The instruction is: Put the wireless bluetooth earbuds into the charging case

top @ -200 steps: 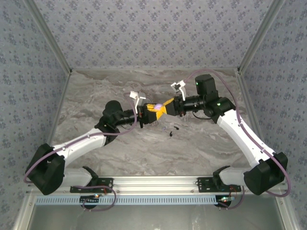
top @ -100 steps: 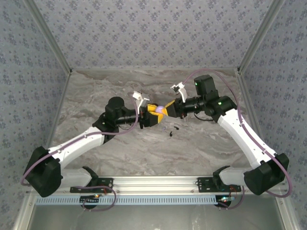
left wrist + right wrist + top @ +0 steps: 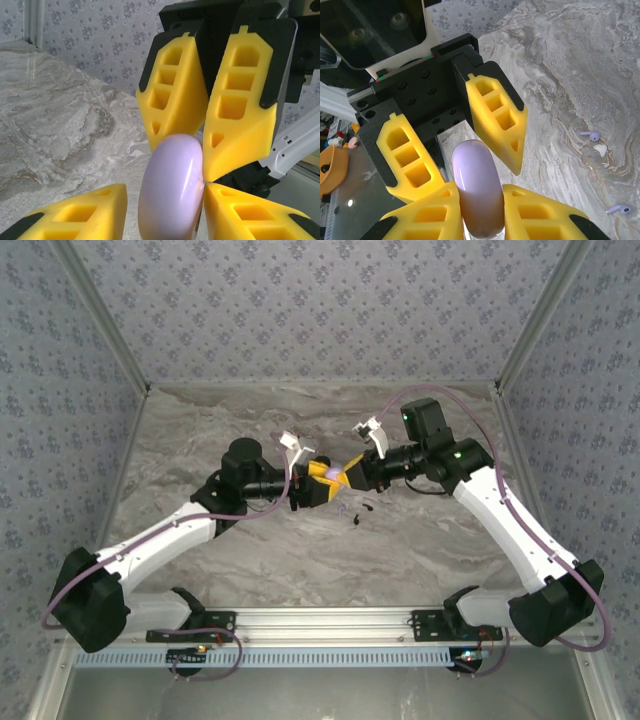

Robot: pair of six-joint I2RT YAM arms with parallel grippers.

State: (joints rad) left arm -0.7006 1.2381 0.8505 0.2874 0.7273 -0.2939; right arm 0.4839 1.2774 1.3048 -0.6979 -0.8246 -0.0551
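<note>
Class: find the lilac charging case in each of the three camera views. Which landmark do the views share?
Top external: the charging case at the picture's centre, between the yellow fingers.
Left wrist: bottom centre, among yellow fingers.
Right wrist: bottom centre, among yellow fingers.
Shared landmark: the marbled table.

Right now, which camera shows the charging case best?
Left wrist: the lavender charging case sits large and close, its far end pinched by the right gripper. Right wrist shows it narrower, edge-on in that gripper's grip. Top external shows it as a small lavender spot.
</note>
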